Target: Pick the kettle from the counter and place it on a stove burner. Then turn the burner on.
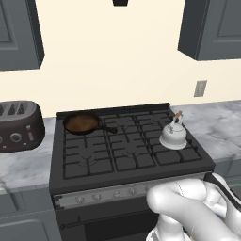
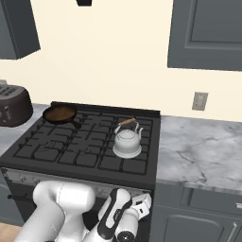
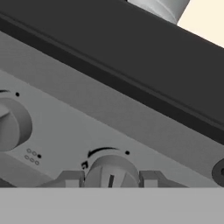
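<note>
Silvery-white, the kettle (image 1: 173, 135) stands upright on a front right stove burner (image 1: 178, 151) of the black range (image 1: 94, 181), off the marble counter (image 2: 203, 151). A dark brown frying pan (image 1: 81, 123) with nothing in it sits on the rear left burner. In the hand view the gripper (image 3: 111, 178) brackets a control knob (image 3: 110, 173), one finger (image 3: 70, 178) at each side; actual contact cannot be told.

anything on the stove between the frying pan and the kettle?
No objects. In the left base view only bare black grate bars and burner heads lie between the frying pan and the kettle; the right base view agrees.
</note>
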Controlling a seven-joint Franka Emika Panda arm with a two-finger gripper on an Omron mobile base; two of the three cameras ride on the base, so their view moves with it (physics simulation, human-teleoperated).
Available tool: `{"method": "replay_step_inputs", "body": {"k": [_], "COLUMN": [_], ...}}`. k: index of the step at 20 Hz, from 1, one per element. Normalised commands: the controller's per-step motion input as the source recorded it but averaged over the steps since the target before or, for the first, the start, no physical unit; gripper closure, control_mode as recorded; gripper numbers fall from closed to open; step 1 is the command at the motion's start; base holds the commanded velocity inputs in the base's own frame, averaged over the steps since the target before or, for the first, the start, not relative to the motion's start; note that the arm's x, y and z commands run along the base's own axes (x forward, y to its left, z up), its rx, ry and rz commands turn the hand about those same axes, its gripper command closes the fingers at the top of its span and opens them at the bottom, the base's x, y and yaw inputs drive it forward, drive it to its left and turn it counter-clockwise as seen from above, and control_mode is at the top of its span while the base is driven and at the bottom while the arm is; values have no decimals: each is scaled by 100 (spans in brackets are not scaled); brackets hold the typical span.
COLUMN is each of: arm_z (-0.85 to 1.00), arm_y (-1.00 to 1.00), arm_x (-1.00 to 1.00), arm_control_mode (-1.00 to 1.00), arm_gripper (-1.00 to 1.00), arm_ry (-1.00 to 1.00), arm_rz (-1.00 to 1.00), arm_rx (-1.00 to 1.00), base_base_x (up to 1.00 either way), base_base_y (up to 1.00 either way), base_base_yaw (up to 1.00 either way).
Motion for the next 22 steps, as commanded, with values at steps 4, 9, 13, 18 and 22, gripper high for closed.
{"method": "replay_step_inputs", "body": {"k": [4,9,13,18,22], "arm_z": [6,1,1,6,4], "arm_y": [0,0,2,5,5], "arm_x": [0,0,0,0,-6], "arm_control_mode": [-100,-100,-100,-100,-100], "arm_gripper": [100,100,100,100,100], "arm_ry": [0,0,0,0,0], "arm_rz": [23,27,31,37,41], "arm_rx": [-18,-22,-32,-39,-39], "base_base_x": [0,0,0,0,0], "base_base_y": [0,0,0,0,0], "base_base_yaw": [0,0,0,0,0]}}
